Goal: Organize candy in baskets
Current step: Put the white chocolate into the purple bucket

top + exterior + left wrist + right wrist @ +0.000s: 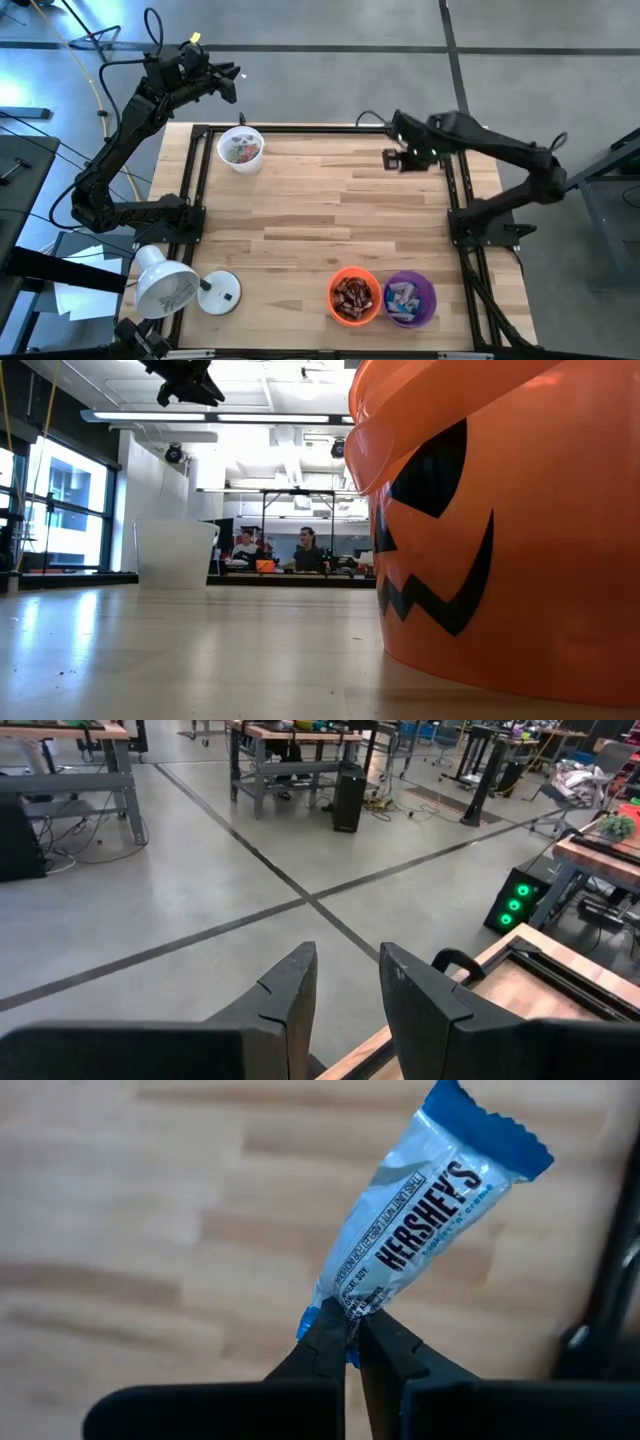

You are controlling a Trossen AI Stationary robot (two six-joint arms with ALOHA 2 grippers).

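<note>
The right gripper (352, 1342) pinches one end of a blue-and-white candy (415, 1220), its long axis pointing away from the fingertips, above bare table (330, 200) near the far right edge.

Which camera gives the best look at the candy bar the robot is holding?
The right wrist view: the blue-and-white candy bar fills the picture, pinched at one end by the right gripper, its wrapper readable. The high view shows only the gripper over the table; the low and left wrist views miss the bar.
</note>
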